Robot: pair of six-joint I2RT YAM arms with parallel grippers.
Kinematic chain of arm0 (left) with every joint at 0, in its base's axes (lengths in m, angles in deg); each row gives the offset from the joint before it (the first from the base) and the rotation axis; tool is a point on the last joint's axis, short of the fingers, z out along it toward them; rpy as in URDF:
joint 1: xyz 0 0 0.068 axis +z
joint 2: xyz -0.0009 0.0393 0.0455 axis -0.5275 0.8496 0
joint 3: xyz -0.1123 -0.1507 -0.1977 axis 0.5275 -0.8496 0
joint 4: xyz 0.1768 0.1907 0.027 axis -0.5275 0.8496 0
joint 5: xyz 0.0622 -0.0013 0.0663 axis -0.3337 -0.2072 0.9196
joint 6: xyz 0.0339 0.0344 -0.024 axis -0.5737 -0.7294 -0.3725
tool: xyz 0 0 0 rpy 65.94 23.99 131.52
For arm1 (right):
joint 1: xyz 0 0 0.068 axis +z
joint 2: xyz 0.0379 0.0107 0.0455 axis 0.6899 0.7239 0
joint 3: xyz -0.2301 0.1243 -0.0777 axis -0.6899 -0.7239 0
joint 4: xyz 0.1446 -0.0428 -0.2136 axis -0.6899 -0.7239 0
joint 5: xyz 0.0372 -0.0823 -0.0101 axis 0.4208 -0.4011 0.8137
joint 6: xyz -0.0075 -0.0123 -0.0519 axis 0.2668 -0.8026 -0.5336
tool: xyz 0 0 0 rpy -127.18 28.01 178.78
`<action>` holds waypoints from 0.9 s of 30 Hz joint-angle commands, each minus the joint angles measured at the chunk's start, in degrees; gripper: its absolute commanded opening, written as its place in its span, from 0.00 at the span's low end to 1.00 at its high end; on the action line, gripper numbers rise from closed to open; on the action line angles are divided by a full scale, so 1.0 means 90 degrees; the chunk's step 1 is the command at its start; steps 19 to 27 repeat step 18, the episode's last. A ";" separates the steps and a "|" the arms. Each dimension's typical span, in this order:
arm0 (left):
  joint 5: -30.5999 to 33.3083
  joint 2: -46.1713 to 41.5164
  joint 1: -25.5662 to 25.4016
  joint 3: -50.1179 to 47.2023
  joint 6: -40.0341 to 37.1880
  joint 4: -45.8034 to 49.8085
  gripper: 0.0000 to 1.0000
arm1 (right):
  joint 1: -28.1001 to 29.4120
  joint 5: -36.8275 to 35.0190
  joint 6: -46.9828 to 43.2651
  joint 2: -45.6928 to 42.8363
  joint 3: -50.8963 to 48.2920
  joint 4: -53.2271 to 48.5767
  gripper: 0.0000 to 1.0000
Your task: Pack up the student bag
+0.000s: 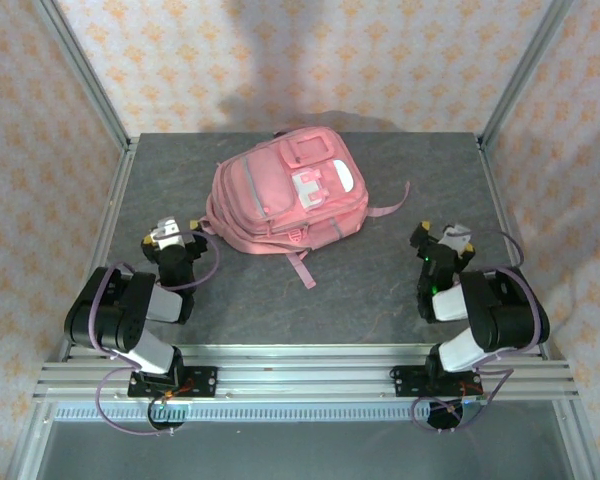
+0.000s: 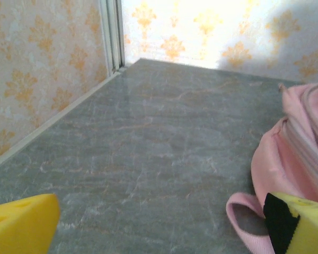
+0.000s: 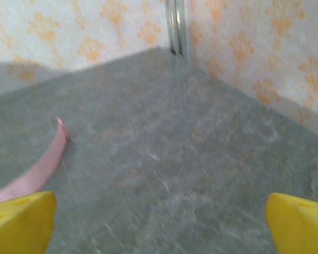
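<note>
The bag (image 1: 285, 190) lies flat on the grey table (image 1: 370, 290), front side up, in the far middle of the surface and turned at a slant. A white patch (image 1: 306, 185) sits on its front, and grey zip trims run along the pockets. A side strap (image 1: 392, 205) trails from its right edge across the table, and a near strap (image 1: 302, 265) runs from its near edge toward the arms. The left gripper (image 1: 170, 233) hovers just beside the bag's near-left corner; whether it touches the fabric cannot be told from above. Its jaws are spread wide and grasp nothing. In the left wrist view its yellow fingers (image 2: 21, 222) stand at the two bottom corners with bare table between them, and the bag's pink side, with a pink loop (image 2: 238, 209) lying on the table, shows at the right edge just past the right-hand finger. The right gripper (image 1: 442, 240) sits to the right of the bag, well apart from its body and near the tip of the side strap. Its jaws are likewise spread wide, released, with nothing in them. In the right wrist view its yellow fingers (image 3: 21, 219) frame bare table, and the side strap lies at the left, its tip pointing toward the far wall (image 1: 280, 60). Walls papered in an orange pattern close the table in on three sides, with a metal post (image 1: 80, 60) at each far corner.
</note>
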 commanded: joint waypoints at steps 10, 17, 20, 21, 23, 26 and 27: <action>0.0246 0.0068 -0.0133 -0.0029 -0.0191 -0.1014 0.99 | 0.0049 0.0479 -0.0276 0.0056 0.0262 0.0515 1.00; 0.0244 0.0077 -0.0136 -0.0036 -0.0202 -0.1044 0.99 | -0.0006 0.0614 -0.0256 -0.0028 0.0211 0.0503 1.00; 0.0234 0.0062 -0.0137 -0.0036 -0.0197 -0.1018 0.99 | -0.0014 0.0619 -0.0258 -0.0039 0.0193 0.0535 1.00; 0.0234 0.0062 -0.0137 -0.0036 -0.0197 -0.1018 0.99 | -0.0014 0.0619 -0.0258 -0.0039 0.0193 0.0535 1.00; 0.0234 0.0062 -0.0137 -0.0036 -0.0197 -0.1018 0.99 | -0.0014 0.0619 -0.0258 -0.0039 0.0193 0.0535 1.00; 0.0234 0.0062 -0.0137 -0.0036 -0.0197 -0.1018 0.99 | -0.0014 0.0619 -0.0258 -0.0039 0.0193 0.0535 1.00; 0.0234 0.0062 -0.0137 -0.0036 -0.0197 -0.1018 0.99 | -0.0014 0.0619 -0.0258 -0.0039 0.0193 0.0535 1.00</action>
